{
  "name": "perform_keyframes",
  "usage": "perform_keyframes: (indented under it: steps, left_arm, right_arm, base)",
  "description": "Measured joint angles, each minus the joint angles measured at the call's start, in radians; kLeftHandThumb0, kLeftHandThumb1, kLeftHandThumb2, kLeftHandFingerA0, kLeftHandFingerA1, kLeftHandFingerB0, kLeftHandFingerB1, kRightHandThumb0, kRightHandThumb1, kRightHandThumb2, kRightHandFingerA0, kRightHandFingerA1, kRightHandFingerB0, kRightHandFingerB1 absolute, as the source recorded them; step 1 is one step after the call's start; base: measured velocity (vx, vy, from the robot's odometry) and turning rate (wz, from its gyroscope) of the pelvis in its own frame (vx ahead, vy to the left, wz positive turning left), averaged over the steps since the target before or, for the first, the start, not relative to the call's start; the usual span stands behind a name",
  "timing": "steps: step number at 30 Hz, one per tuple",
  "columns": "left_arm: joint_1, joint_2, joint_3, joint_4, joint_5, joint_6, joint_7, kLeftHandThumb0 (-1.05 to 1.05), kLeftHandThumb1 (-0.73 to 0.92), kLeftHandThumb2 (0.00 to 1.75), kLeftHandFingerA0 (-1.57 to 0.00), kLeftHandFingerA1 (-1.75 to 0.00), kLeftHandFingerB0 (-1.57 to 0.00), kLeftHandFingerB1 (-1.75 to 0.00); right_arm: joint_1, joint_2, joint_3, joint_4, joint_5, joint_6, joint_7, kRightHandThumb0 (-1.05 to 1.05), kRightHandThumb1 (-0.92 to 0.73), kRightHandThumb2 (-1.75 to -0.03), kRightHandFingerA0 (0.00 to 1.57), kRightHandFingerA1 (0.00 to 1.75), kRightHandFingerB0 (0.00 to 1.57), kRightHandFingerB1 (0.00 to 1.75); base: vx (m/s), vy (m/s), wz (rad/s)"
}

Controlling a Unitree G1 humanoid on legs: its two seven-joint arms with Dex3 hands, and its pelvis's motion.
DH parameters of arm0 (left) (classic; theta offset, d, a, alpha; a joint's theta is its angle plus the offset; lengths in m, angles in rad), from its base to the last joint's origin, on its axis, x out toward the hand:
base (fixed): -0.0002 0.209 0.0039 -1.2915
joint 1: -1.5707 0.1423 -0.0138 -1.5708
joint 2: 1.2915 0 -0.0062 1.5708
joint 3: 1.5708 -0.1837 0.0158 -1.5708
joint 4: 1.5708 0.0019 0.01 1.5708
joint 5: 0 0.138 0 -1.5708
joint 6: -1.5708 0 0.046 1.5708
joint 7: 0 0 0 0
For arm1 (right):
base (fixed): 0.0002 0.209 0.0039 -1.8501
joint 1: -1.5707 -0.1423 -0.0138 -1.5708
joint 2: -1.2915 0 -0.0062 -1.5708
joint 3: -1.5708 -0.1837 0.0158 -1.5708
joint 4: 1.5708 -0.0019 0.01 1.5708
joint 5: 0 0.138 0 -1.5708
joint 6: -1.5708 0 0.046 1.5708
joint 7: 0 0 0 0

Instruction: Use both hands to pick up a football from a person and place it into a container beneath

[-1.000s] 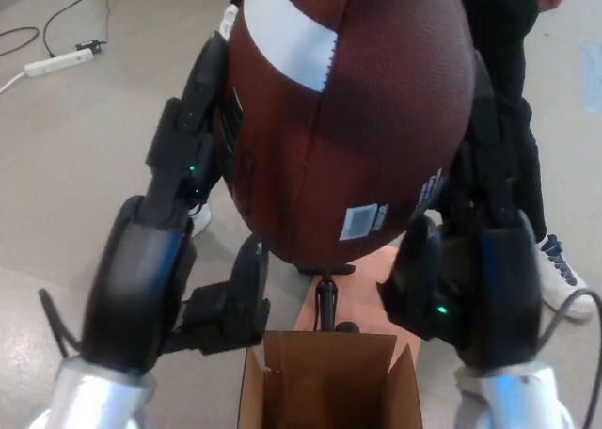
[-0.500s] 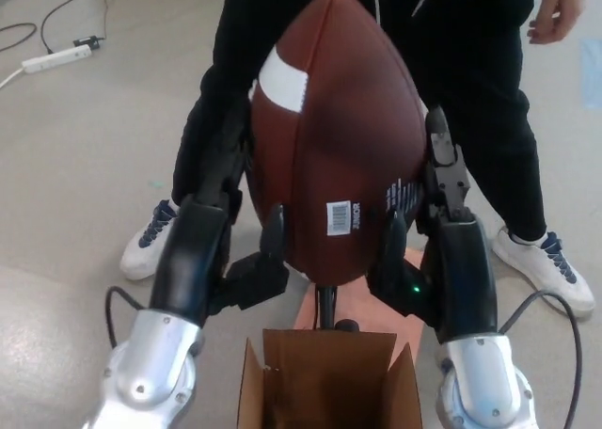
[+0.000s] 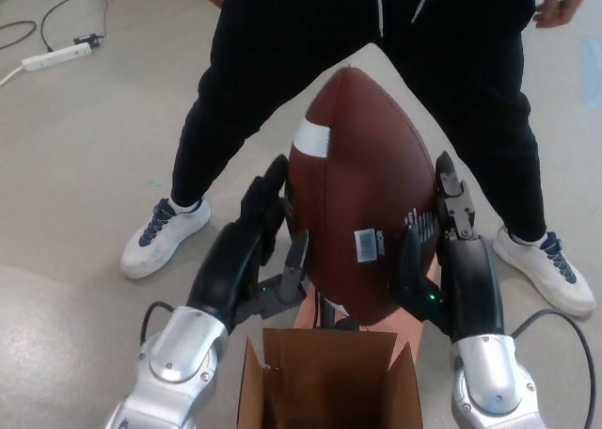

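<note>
A large brown football [image 3: 362, 194] with a white stripe and a small white label stands on end in the middle of the head view. My left hand [image 3: 266, 241] presses its left side and my right hand [image 3: 437, 236] presses its right side, so both hold it between them. Its lower tip hangs just above the open cardboard box [image 3: 329, 382] at the bottom edge. A person in black trousers [image 3: 254, 90] stands right behind the ball, legs apart.
The person's white trainers [image 3: 165, 236] rest on the grey floor at left and right. A white power strip [image 3: 58, 57] with cables lies at the far left. A pink patch and a black stand show just behind the box.
The football has come down and away from the camera toward the box, held between both hands. My arms have lowered and drawn in with it. The person's legs now show fully.
</note>
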Motion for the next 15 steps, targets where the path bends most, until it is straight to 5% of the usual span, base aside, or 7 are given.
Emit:
perform_keyframes:
  steps: [4,5,6,7,9,10,15]
  left_arm:
    - [-0.035,-0.005,0.007,0.049,-0.009,-0.019,-0.03,-0.79,0.92,0.7,0.0,-0.18,-0.03,-0.23]
    - [-0.048,-0.006,0.009,0.059,-0.01,-0.026,-0.036,-0.84,0.76,1.03,-0.03,-0.13,-0.02,-0.18]
    - [-0.067,-0.006,0.013,0.073,-0.01,-0.035,-0.044,-0.84,0.76,1.03,-0.03,-0.13,-0.02,-0.18]
    - [-0.074,-0.006,0.015,0.077,-0.011,-0.038,-0.047,-0.79,0.92,0.68,0.0,-0.13,-0.01,-0.22]
    - [-0.095,-0.009,0.028,0.089,-0.019,-0.044,-0.061,-0.8,0.89,0.67,0.0,-0.17,-0.03,-0.23]
    - [-0.1,-0.009,0.033,0.092,-0.023,-0.044,-0.067,-0.84,0.73,1.1,0.0,-0.15,-0.04,-0.19]
    - [-0.104,-0.019,0.096,0.093,-0.07,-0.026,-0.112,-0.88,0.88,1.18,0.0,-0.11,0.0,-0.1]
  right_arm:
    - [-0.027,0.0,-0.022,0.031,0.002,-0.014,-0.001,-0.8,-0.78,-1.01,0.0,0.06,0.0,0.11]
    - [-0.037,0.0,-0.029,0.039,0.003,-0.02,-0.002,-0.76,-0.92,-0.83,0.0,0.07,0.0,0.1]
    - [-0.051,0.0,-0.038,0.047,0.007,-0.027,-0.002,-0.76,-0.92,-0.83,0.0,0.07,0.0,0.1]
    - [-0.057,0.0,-0.042,0.05,0.008,-0.029,-0.002,-0.84,-0.85,-1.16,0.0,0.1,0.0,0.1]
    - [-0.081,0.0,-0.056,0.065,0.017,-0.04,0.001,-0.86,-0.85,-1.15,0.0,0.09,0.0,0.09]
    - [-0.088,0.0,-0.061,0.071,0.021,-0.042,0.004,-0.91,-0.86,-1.15,0.0,0.05,0.0,0.05]
    - [-0.094,-0.003,-0.106,0.074,0.077,-0.042,0.064,-0.91,-0.86,-1.15,0.0,0.08,0.0,0.05]
  base:
    - [0.0,0.0,0.0]
    - [0.0,0.0,0.0]
    - [0.0,0.0,0.0]
    - [0.0,0.0,0.0]
    - [0.0,0.0,0.0]
    - [0.0,0.0,0.0]
    - [0.0,0.0,0.0]
